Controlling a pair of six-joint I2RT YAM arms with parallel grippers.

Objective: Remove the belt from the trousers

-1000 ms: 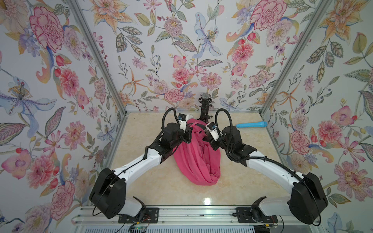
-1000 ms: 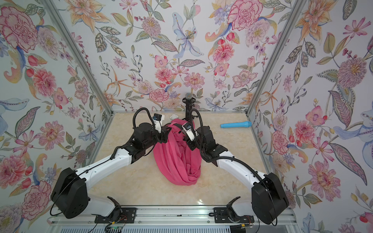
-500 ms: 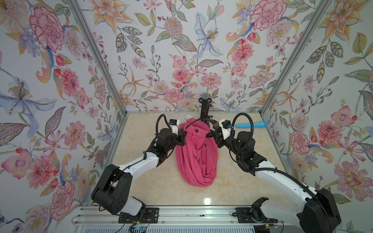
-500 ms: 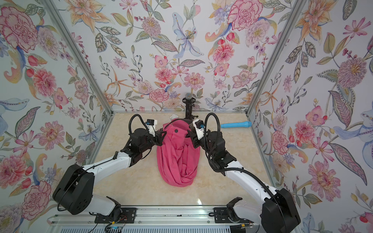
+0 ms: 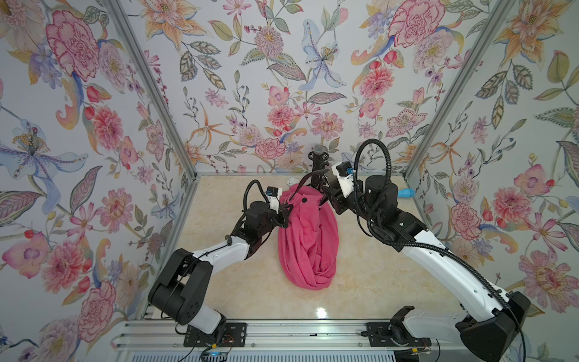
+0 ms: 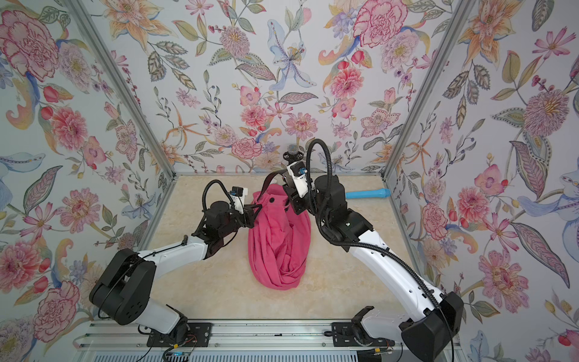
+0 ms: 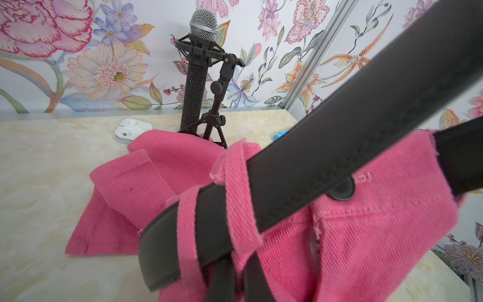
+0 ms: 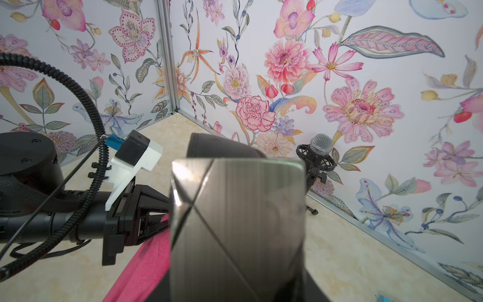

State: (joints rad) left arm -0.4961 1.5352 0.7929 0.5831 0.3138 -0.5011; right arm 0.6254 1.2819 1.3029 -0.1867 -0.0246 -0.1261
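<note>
The belt [image 7: 313,162] is not yet out of the trousers [image 5: 308,244]. In the left wrist view the black strap runs under two pink belt loops [image 7: 235,198] at the waistband, close to the dark button [image 7: 339,191]. Whether further loops hold it cannot be told.

In a top view a free length of strap arcs up from the waistband to the right gripper [image 5: 323,191]. The lower middle of the right wrist view is filled by the metal buckle [image 8: 235,222] close before the lens. The jaws are hidden behind it, but the raised strap indicates a partly closed grip on the buckle end. The left gripper [image 5: 287,212] is fully closed on the waistband edge, with pink fabric visible at its tip in the right wrist view.

Assessment: middle stage. The buckle appears undone and one end is lifted free. Drawing the strap through the loops is outstanding, with the left arm anchoring the garment.

Surface: a pale cream marbled tabletop [image 5: 238,282], glossy toward the front. The trousers lie bunched lengthwise at its centre, waistband raised at the far end.

Other items:
- a microphone [image 7: 202,65] on a small tripod at the back wall
- a white earphone case [image 7: 133,129] near the waistband
- a blue cylindrical item [image 6: 366,194] toward the far right corner

Room: floral wallpaper [image 5: 282,78] on three sides, aluminium corner posts [image 5: 150,87], and an aluminium rail [image 5: 282,332] carrying both arm bases at the front
</note>
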